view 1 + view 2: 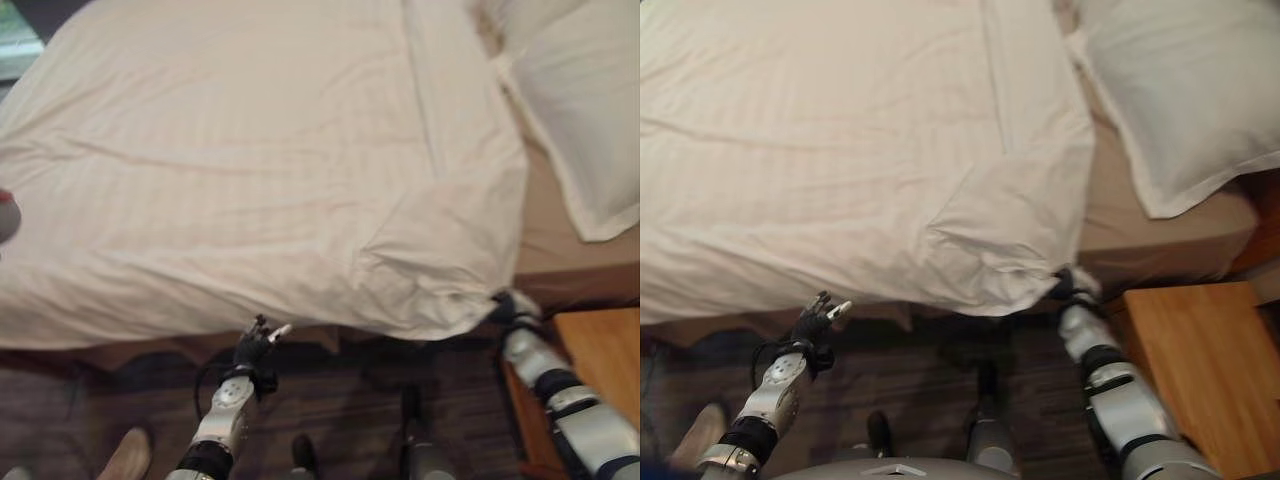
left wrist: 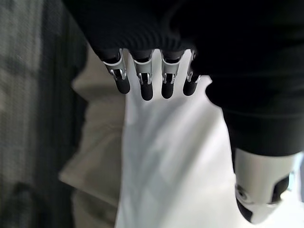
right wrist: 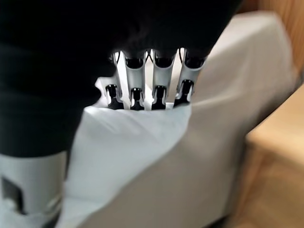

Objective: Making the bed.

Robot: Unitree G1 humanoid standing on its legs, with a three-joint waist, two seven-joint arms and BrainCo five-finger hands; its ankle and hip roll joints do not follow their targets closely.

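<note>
1. We are looking down on a wide cream-white duvet with faint woven stripes (image 1: 240, 170), which is lying spread across the bed and hanging a little over the near edge.
2. A fold is running up the duvet toward the head end, and the cloth is bunching into creases at the near corner (image 1: 1010, 270) on our right.
3. A plump white pillow (image 1: 1180, 90) is resting at the head of the bed, to the right of the duvet, with a strip of tan fitted sheet (image 1: 1140, 230) showing between the two and below the pillow.
4. Our right hand (image 1: 1072, 285) is reaching up to that near corner, and in its wrist view its fingers (image 3: 159, 90) are curling down over the edge of the white cloth, with the thumb below, and we are opening the hand at the duvet corner.
5. Our left hand (image 1: 255, 345) is hanging just below the duvet's near edge, above the dark floor, its fingers (image 2: 145, 83) relaxed and nearly straight, holding nothing; the white cloth is showing past them in the wrist view.
6. An orange-brown wooden bedside cabinet (image 1: 1190, 370) is standing beside the bed on our right, close to the right arm.
7. A person's tan shoe (image 1: 125, 455) is showing on the floor at the lower left.
</note>
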